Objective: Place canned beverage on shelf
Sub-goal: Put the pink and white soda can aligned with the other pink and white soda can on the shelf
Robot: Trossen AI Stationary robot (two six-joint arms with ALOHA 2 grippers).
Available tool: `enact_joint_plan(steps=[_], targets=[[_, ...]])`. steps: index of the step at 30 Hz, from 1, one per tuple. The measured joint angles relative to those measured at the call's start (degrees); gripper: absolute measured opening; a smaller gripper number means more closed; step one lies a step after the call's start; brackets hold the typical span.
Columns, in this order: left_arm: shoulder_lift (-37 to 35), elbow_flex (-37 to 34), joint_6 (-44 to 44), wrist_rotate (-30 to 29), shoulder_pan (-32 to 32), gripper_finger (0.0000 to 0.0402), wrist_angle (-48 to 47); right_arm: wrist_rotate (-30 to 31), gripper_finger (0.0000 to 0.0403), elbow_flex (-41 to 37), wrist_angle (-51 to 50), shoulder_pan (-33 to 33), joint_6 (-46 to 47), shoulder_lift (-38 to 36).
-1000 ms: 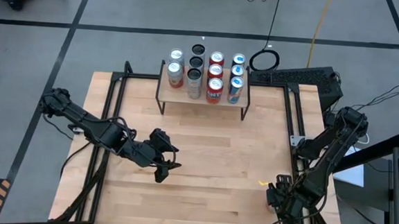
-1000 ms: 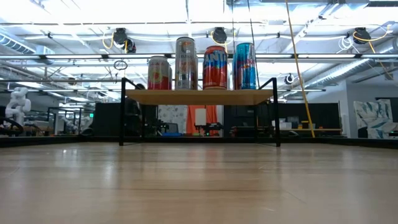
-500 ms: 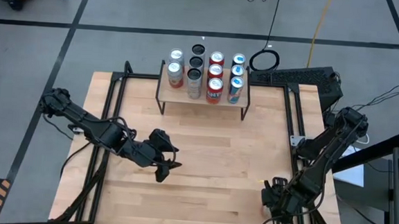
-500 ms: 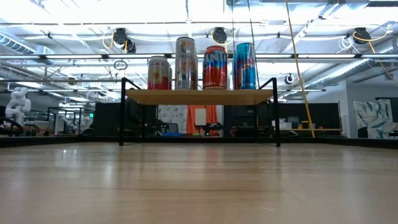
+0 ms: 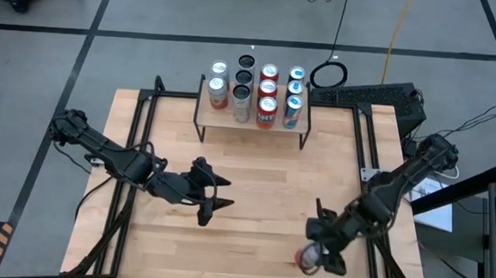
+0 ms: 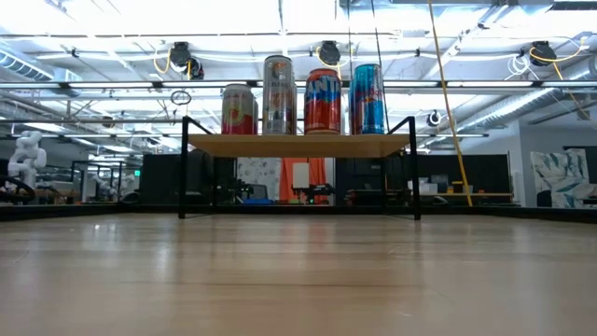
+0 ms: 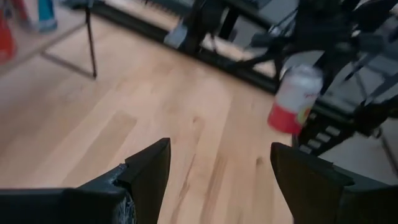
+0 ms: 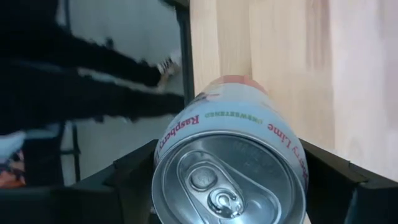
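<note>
A: High view, what's up there? The shelf (image 5: 251, 112) at the desk's (image 5: 253, 191) far edge already carries eleven cans (image 5: 267, 106). Bare wood lies between it and both arms.

B: The low view shows just four cans, no arms. The right wrist view shows the right claw (image 8: 230, 180) clamped around a raspberry-lime can (image 8: 229, 158), near the front right corner. The left claw (image 5: 212, 197) gapes wide, mid-desk.
</note>
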Motion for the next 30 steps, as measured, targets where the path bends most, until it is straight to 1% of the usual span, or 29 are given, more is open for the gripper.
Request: enact_joint_plan(steps=[3, 6, 13, 17, 21, 27, 30], targets=[[0.0, 0.0, 2.6, -0.3, 0.0, 0.0279, 4.9, 0.0, 0.0293, 2.8, 0.0, -3.3, -3.1, 0.0], [0.0, 0.0, 3.4, -0.3, 0.0, 0.0279, 8.5, 0.0, 0.0293, 5.2, 0.0, -6.3, -6.3, 0.0], [0.0, 0.0, 3.8, -0.8, -0.1, 0.0279, 12.4, 0.0, 0.0293, 7.4, 1.0, -13.1, -10.7, 0.0], [0.0, 0.0, 5.8, -0.8, -0.1, 0.0279, 13.0, 0.0, 0.0293, 7.4, 4.5, -16.3, -13.9, 0.0], [0.0, 0.0, 5.9, -0.2, 0.3, 0.0279, 13.1, 0.0, 0.0293, 7.4, 8.4, -19.1, -16.6, 0.0], [0.0, 0.0, 6.3, -0.6, 0.7, 0.028, 16.5, 1.7, 0.0293, 7.4, 14.1, -23.2, -20.4, 0.0], [0.0, 0.0, 6.3, -0.7, 1.4, 0.0293, 16.6, 1.8, 0.0293, 7.4, 17.0, -25.2, -22.6, 0.0]])
